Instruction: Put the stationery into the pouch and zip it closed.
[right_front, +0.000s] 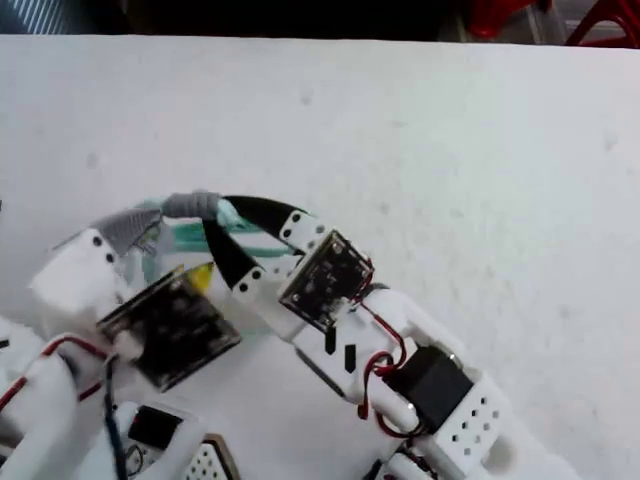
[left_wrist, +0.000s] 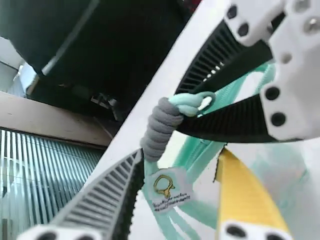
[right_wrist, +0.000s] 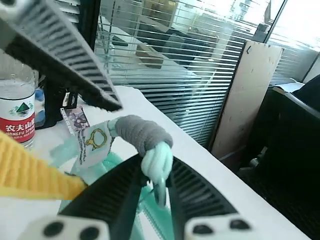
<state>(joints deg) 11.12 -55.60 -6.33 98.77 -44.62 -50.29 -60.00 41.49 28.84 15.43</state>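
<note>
Starting at the left of the high view, the left tool (right_front: 178, 244) stands spread, its ribbed grey finger and its yellow finger well apart, with one end of the pouch (right_front: 188, 238) between them; neither finger can be seen pressing on it; the pouch lies on the white desk (right_front: 450, 150), partly under both arms, and whether the stationery is inside it I cannot tell; it looks like thin mint-green fabric, light and limp, so I judge it will slide and bunch when the zip is dragged unless that end is pinned or pinched; the seam beside the zip track seems the best place for that hold, being firmer than the slack panel; next comes the zip pull (right_front: 190, 205), a mint cord with a grey wrapped section, soft and bendy, likely to twist or slip from smooth fingers; just to its right the right tool (right_front: 216, 212) has its two black ribbed fingers pressed together on the mint loop of that pull, a sensible grip, since a short hold keeps the cord from flopping; as for writing, a small white tag (left_wrist: 167, 187) hangs by the pull with a gold emblem and lines of fine dark print; a water bottle (right_wrist: 15, 107) farther off carries a red printed label; I leave both unread.
</note>
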